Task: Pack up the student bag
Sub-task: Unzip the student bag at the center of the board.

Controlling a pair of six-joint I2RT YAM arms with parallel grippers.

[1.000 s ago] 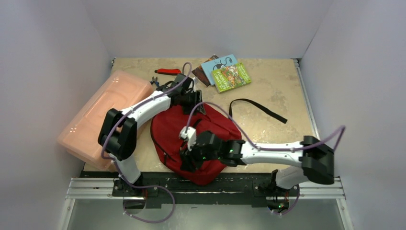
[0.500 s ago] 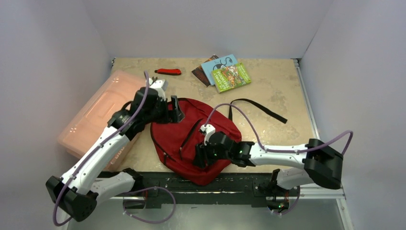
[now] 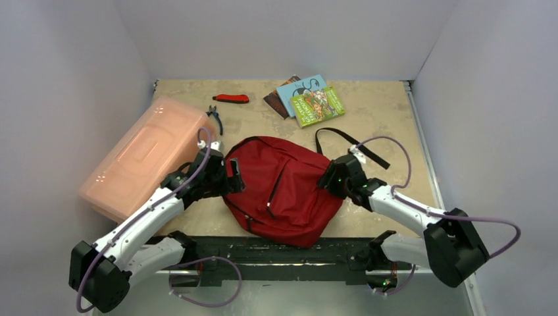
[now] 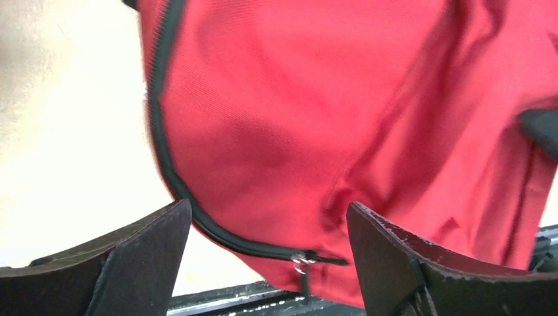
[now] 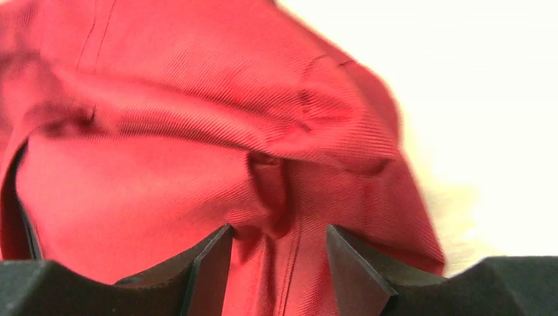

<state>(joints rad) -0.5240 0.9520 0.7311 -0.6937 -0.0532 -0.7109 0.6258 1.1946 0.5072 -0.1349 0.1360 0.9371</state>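
- On the table [image 3: 388,112], the student bag [image 3: 283,191] has been spread flatter and turned since a second ago; packing is judged not yet begun.
- The left tool [image 3: 235,176], fingers wide apart, has been drawn back to the bag's left edge.
- The right tool [image 3: 327,179], fingers apart around a fabric fold, has been shifted to the bag's right edge.

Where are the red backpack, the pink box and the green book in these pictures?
red backpack [image 3: 296,197], top view, middle of its front panel.
pink box [image 3: 141,158], top view, centre of its lid.
green book [image 3: 318,106], top view, middle of its cover.
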